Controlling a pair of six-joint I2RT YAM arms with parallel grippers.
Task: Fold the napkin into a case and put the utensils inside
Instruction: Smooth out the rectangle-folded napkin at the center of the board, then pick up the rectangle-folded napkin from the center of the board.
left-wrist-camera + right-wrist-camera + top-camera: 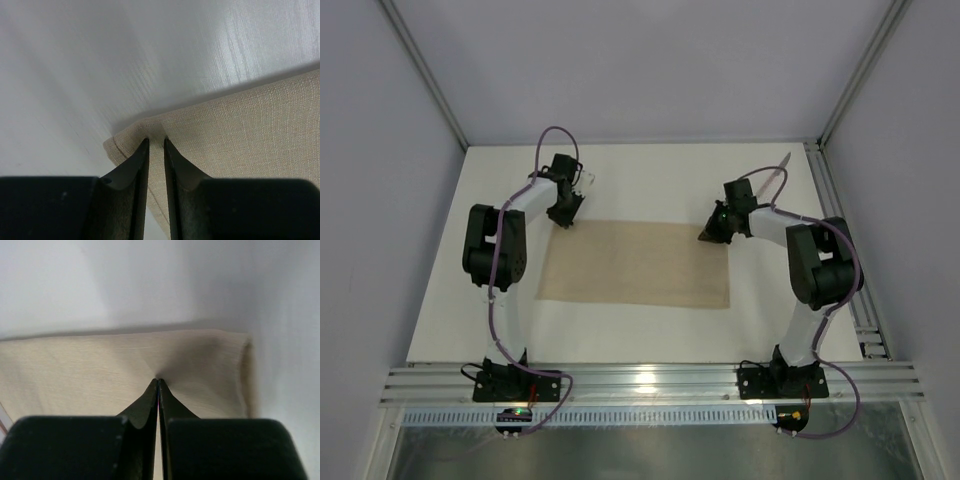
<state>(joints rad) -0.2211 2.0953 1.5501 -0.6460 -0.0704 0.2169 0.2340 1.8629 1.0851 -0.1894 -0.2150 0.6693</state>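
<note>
The white table [620,170] carries the napkin [635,265], which lies flat as a wide beige rectangle. Its long axis runs left to right, across the front of both arms. No case has been formed yet.

What the coming move turns on is that the whole body of the cloth lies on the near side of both grippers, toward the arm bases. Each gripper sits at one far corner, so each arm is nearest its own end. From there a fold would most likely carry the far edge over toward the near edge, with the two corners kept level so the long edge stays straight.

The left gripper [565,218] is at the far-left corner. In its wrist view the fingers [139,162] stand only a narrow slit apart, and the hemmed corner runs into that slit — not yet a pinch on the cloth, as far as I can judge. A shadow under the corner suggests it sits slightly off the table.

The right gripper [708,236] is at the far-right corner, jaws pressed fully together. The fabric lies flat beneath the tips, so the cloth is not nipped between them. The edge beside it looks rounded, like a fold.

A knife [784,163] lies well apart from the napkin, near the far-right table corner — neither gripper touches it.
</note>
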